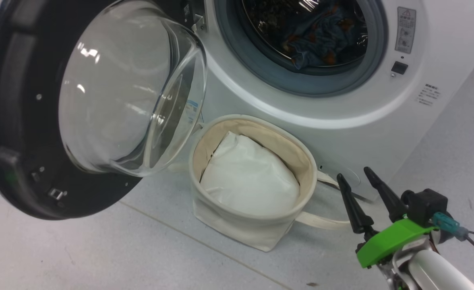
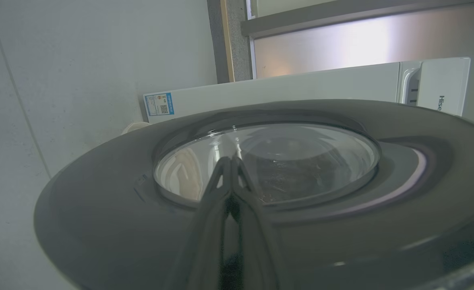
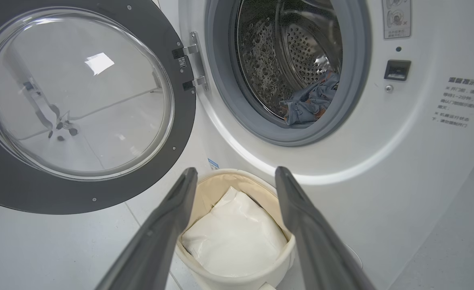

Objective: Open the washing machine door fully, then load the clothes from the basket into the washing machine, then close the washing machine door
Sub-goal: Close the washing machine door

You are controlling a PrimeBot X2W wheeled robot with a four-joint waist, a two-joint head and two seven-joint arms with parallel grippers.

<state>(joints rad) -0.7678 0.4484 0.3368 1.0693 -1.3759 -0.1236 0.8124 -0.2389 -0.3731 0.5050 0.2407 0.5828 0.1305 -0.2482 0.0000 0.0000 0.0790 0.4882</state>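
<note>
Standing open, door (image 1: 15, 121) beside basket (image 1: 237, 229) holding white cloth (image 1: 249, 177); left pincer (image 2: 231, 161) clenched by door, right pincer (image 1: 352, 172) released.

Looks like a plain laundry or test room. Noted white washer (image 1: 301, 117) standing on pale grey tiled floor (image 1: 100, 249), open floor alongside, brushed metal panel (image 2: 361, 40) behind.

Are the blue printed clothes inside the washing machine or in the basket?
Inside the machine. The clothes lie crumpled low in the washing machine; the basket holds a plain white cloth.
</note>
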